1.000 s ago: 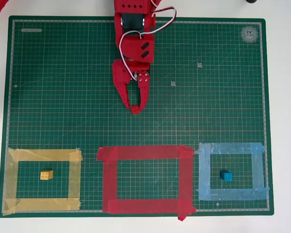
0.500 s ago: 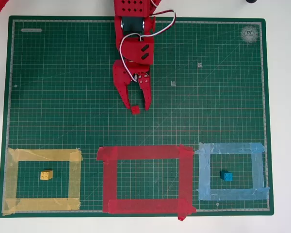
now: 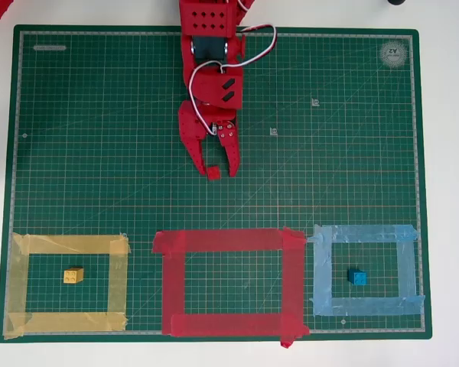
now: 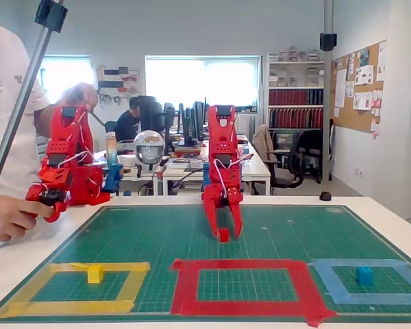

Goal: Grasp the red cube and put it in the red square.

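Note:
The red cube (image 3: 213, 172) lies on the green mat above the red square (image 3: 222, 241), well outside it. My red gripper (image 3: 217, 173) stands open around the cube, reaching down from the top of the overhead view. The cube sits close to the left finger, with a gap to the right finger (image 3: 232, 170). In the fixed view the cube (image 4: 223, 235) rests low between the two fingertips of the gripper (image 4: 224, 232), behind the red square (image 4: 233, 264).
A yellow cube (image 3: 73, 275) sits inside the yellow tape frame (image 3: 69, 245) at lower left. A blue cube (image 3: 357, 277) sits inside the light blue frame (image 3: 363, 233) at lower right. The green cutting mat (image 3: 352, 153) covers the table.
The gripper was shut around the red cube a second ago and has opened. The cube stayed in place on the mat between the fingers.

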Robot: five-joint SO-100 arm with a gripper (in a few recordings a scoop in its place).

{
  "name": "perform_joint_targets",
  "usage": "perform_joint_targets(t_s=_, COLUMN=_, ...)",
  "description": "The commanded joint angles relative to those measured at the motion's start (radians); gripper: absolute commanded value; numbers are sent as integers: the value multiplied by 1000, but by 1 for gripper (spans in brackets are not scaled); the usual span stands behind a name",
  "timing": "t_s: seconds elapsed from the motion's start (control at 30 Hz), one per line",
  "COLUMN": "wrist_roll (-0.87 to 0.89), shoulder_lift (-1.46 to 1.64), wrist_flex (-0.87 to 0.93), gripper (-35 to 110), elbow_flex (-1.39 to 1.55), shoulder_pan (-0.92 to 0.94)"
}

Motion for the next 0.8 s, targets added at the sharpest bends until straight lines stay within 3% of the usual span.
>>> perform_joint_targets(t_s=0.0, wrist_roll=-18, shoulder_lift=2, wrist_flex=-12, gripper=21, elbow_flex=-41, shoulder_pan=-3)
perform_joint_targets(t_s=0.77, wrist_roll=-20, shoulder_lift=5, wrist_flex=-12, gripper=1, elbow_flex=-41, shoulder_pan=-3)
